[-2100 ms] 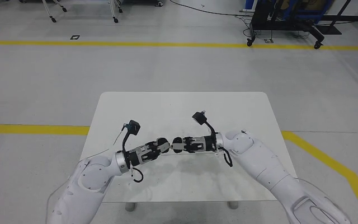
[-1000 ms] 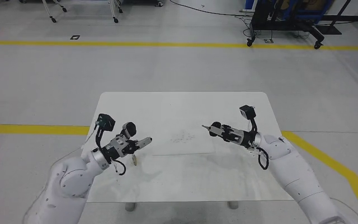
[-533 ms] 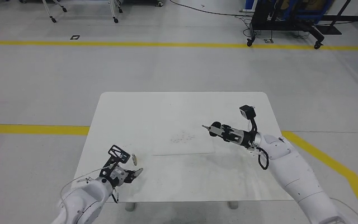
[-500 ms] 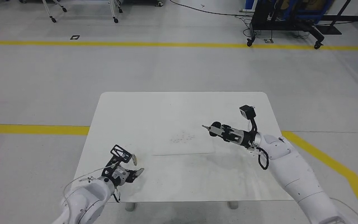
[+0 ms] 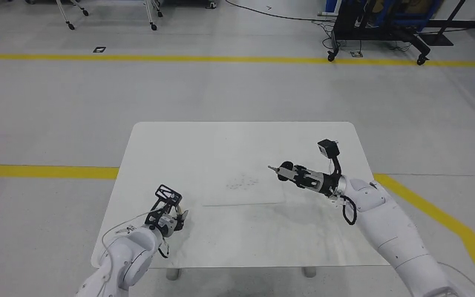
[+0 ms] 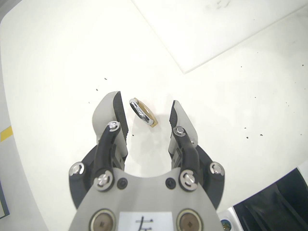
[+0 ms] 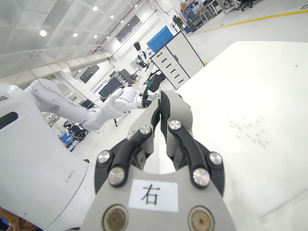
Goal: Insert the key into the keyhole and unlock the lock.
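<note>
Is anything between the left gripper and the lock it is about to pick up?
Nothing visible does. The lock lies on the table between the open jaws of the left gripper, touching neither.

White table point(image 5: 245, 134) with round corners. Flat on top, a thin white sheet point(image 6: 204, 20) with small dark marks. Near the left front edge, a little gold lock point(image 6: 144, 112).

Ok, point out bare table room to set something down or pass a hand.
Free: the far half of the table, the thin white sheet at its middle, and the near edge between the arms. Crowded: the near corner where the open left gripper straddles the lock, and around the right gripper, shut on the key.
</note>
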Available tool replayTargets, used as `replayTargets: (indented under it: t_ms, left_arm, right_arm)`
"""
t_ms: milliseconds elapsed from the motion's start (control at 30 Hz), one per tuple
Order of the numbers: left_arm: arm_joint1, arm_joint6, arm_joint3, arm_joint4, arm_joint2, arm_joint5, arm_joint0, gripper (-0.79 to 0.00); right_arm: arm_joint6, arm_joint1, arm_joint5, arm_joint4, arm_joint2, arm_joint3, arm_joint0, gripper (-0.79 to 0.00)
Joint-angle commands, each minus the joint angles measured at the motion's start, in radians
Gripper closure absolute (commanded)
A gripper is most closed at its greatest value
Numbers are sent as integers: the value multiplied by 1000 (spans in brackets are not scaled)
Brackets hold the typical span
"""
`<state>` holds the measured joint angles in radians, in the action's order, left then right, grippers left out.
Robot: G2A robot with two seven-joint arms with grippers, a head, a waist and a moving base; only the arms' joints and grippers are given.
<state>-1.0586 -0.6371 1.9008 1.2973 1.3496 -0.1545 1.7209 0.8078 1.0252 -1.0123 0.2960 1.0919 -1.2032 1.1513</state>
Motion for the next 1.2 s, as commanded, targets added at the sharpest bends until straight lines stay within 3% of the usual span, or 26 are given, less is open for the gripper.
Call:
replayTargets:
  t_ms: [0, 67, 100, 133, 533, 833, 1167]
  left_arm:
    - [-1, 4, -5, 17, -6, 15, -4, -289]
    - [-3, 6, -9, 20, -15, 20, -7, -151]
    - [-4, 6, -11, 22, -18, 22, -9, -18]
    - [-5, 7, -13, 24, -20, 25, -10, 0]
    - [-10, 24, -41, 28, -27, 26, -34, 0]
    - [-16, 188, -70, -154, 13, -56, -56, 0]
    - [-17, 182, -86, -196, 12, -60, -60, 0]
  right_arm:
    - [0, 0, 0, 0, 0, 0, 0, 0]
    - [0, 0, 0, 0, 0, 0, 0, 0]
    - [0, 0, 0, 0, 0, 0, 0, 0]
    - [0, 0, 0, 0, 0, 0, 0, 0]
    - [0, 0, 0, 0, 0, 0, 0, 0]
    - [0, 0, 0, 0, 0, 0, 0, 0]
    - [0, 0, 0, 0, 0, 0, 0, 0]
